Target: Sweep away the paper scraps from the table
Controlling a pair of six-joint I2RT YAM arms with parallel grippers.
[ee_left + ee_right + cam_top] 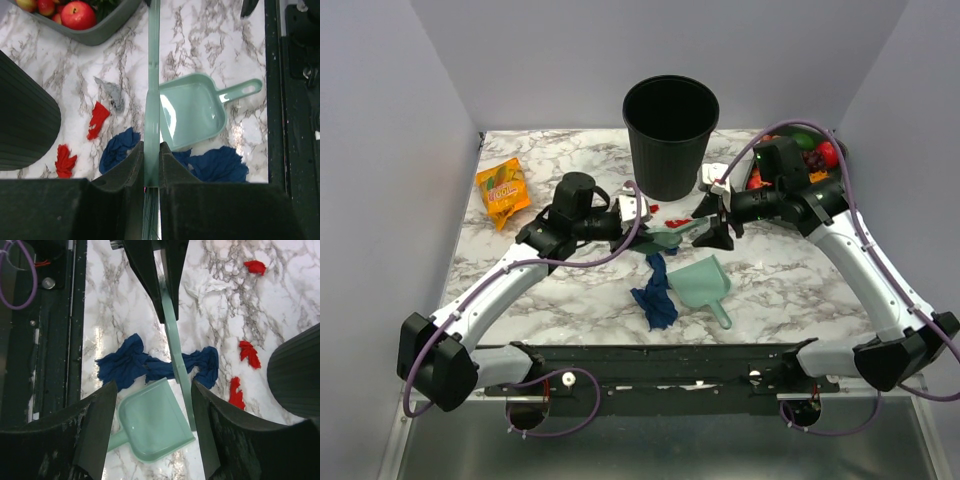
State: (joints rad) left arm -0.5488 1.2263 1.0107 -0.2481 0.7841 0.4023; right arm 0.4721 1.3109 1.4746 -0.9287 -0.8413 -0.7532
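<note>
Orange snack packet (pixel 502 190): well left of the black bin (pixel 670 135), out of play. Left gripper (pixel 151 147): pinched tight on the teal brush head, just in front of the bin. Paper scraps (pixel 98 119): red bits on the table (pixel 790 280) at the bin's foot, front side. Teal dustpan (pixel 192 112) is further out in front, with the blue cloth (pixel 220 165) against its lip. I'd sweep low and wide of the cloth so it doesn't drag. Right gripper (pixel 152 386): right of the bin, jaws spread either side of the handle, gripping nothing. It should take the handle. Brush head is in view at the left fingers. Scrap count unclear; the bin may hide more.
</note>
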